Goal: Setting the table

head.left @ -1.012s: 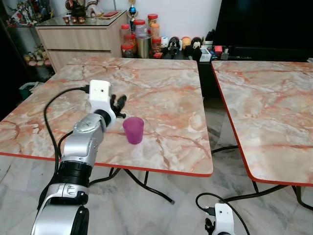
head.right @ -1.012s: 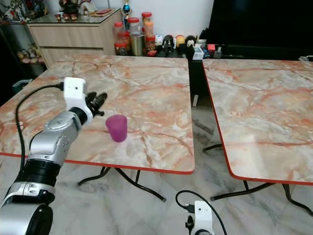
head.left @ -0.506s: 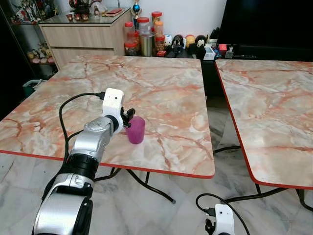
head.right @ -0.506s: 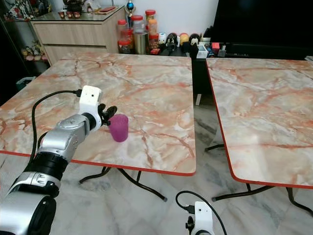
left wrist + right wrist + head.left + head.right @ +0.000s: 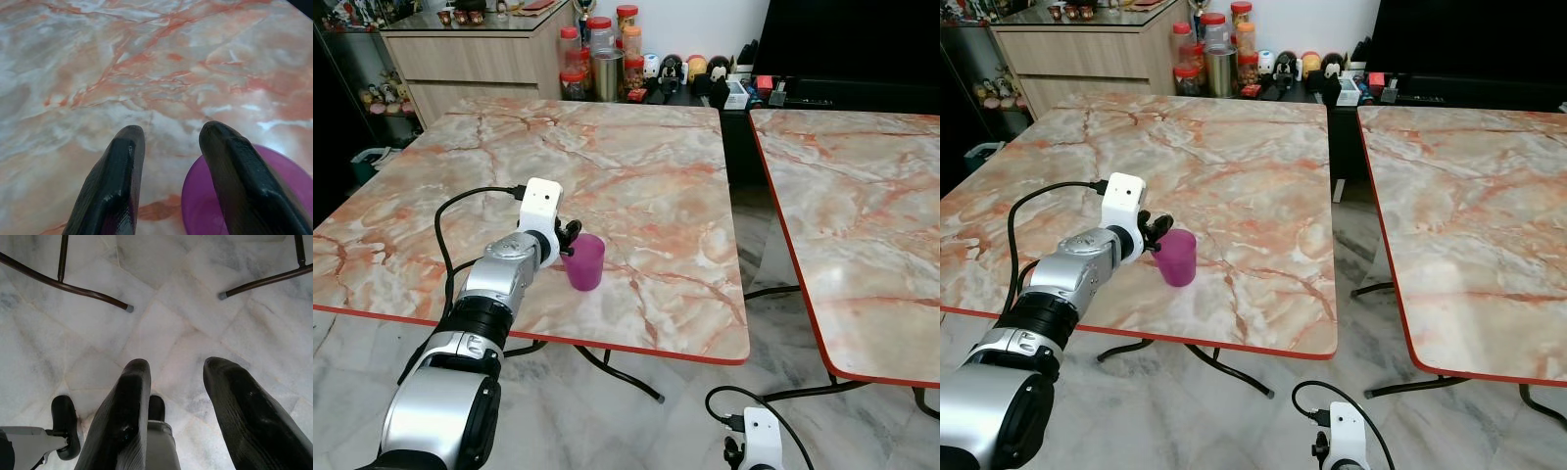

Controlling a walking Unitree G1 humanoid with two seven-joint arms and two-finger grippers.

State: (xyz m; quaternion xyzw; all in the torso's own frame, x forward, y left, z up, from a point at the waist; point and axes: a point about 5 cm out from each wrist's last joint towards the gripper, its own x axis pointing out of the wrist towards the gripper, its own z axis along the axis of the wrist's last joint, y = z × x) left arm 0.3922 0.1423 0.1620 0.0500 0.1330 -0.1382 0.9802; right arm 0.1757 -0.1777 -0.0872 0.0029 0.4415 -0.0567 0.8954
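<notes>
A translucent purple cup stands upright on the marble table, close to its front edge. My left gripper is open right beside the cup, on its left. In the left wrist view the near wall of the cup lies between the two black fingers. One finger is over the cup's mouth and the other is outside it. I cannot tell whether either touches the cup. My right gripper hangs low over the floor, open and holding nothing.
A second marble table stands to the right across a narrow gap. A wooden cabinet and several jars line the back wall. Metal table legs cross the tiled floor under my right arm.
A second ago my left gripper was left of the cup with a gap. It has moved right up to the cup. The camera has shifted a little.
</notes>
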